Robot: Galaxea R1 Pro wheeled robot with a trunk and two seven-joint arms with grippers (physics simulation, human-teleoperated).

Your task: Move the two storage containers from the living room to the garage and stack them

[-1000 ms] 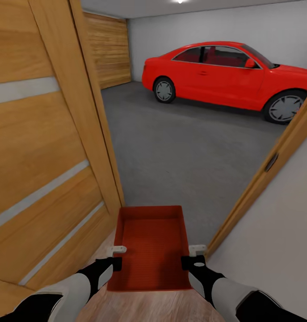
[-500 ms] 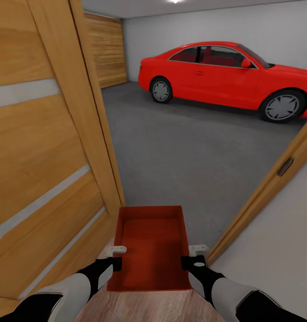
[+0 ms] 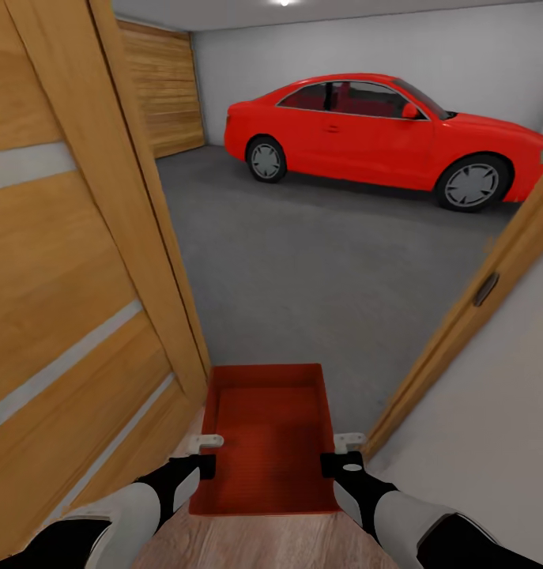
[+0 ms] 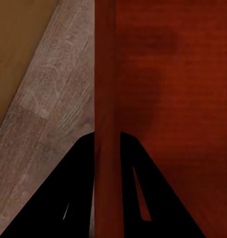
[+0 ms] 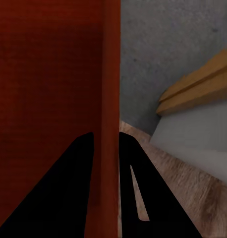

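Observation:
One orange-red storage container (image 3: 265, 442) hangs low in front of me in the head view, held level between both arms over the threshold where wood planks meet the garage's grey concrete floor (image 3: 318, 269). My left gripper (image 3: 206, 452) is shut on the container's left wall (image 4: 106, 74), and its dark fingers (image 4: 84, 163) straddle that wall in the left wrist view. My right gripper (image 3: 344, 452) is shut on the right wall (image 5: 109, 74), clamped the same way in the right wrist view. The container's inside is bare.
An open orange-wood door (image 3: 65, 276) with pale slits stands close on the left. A wooden door frame (image 3: 461, 332) and a white wall (image 3: 492, 442) close in on the right. A red car (image 3: 366, 130) is parked at the far side, and a wood-panel wall (image 3: 164, 91) is at the back left.
The whole view has shifted: the car and doorway sit further left in the picture, so the camera has moved. The container and both grippers keep their places relative to me.

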